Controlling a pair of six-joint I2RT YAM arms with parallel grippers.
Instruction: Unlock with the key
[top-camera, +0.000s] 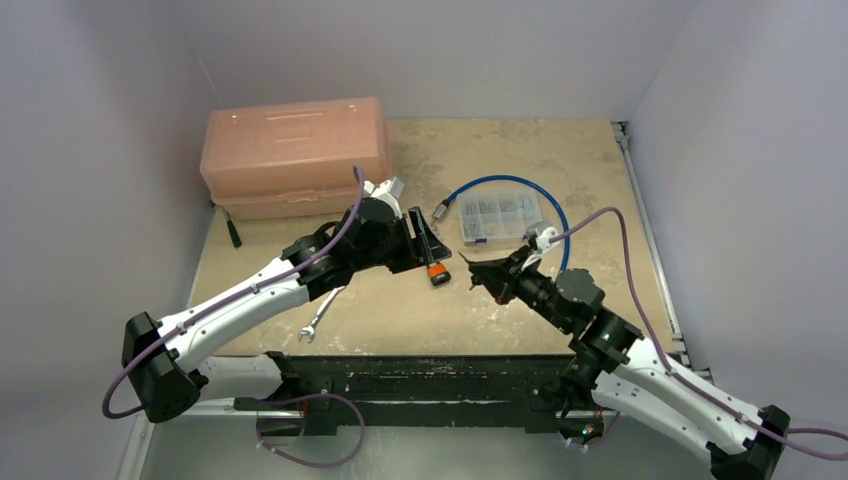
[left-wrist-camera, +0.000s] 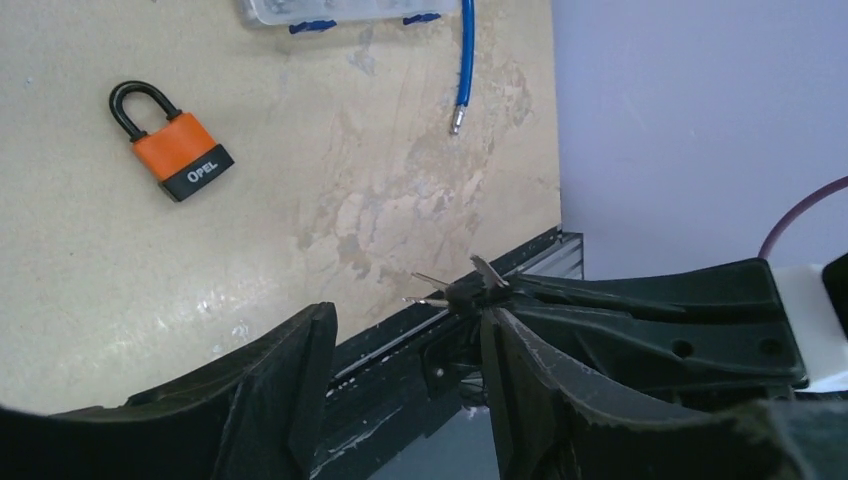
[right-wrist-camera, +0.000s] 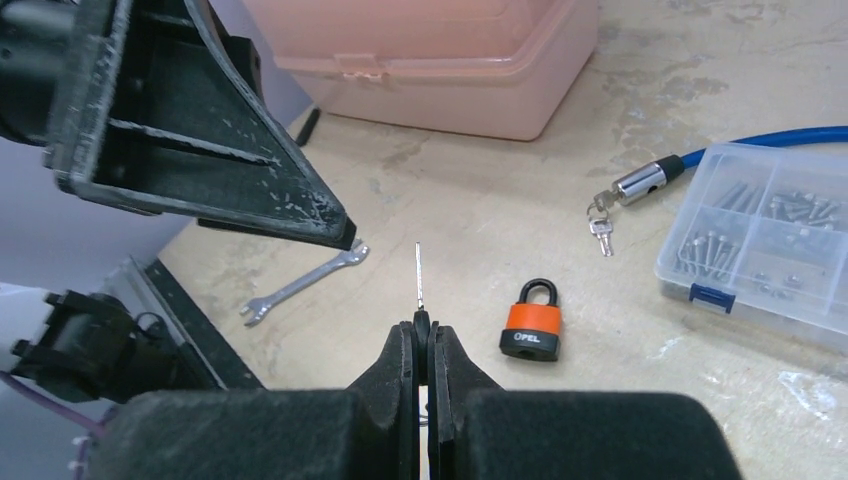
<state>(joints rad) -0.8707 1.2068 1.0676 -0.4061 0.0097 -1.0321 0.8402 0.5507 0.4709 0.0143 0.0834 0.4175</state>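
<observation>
Pinching the key (right-wrist-camera: 419, 275) by its head in the right gripper (right-wrist-camera: 424, 335), jaws pressed together on it, blade jutting free beyond the tips, likely to keep it clear for the keyhole. Lying flat on the table (top-camera: 600, 170), apart from the key: the orange padlock (right-wrist-camera: 533, 320), shackle shut. Hovering above and just left of it with jaws apart: the left gripper (left-wrist-camera: 405, 320), probably readied to take the key from the right gripper.

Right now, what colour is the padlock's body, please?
The padlock body is orange; left wrist view shows best.
</observation>
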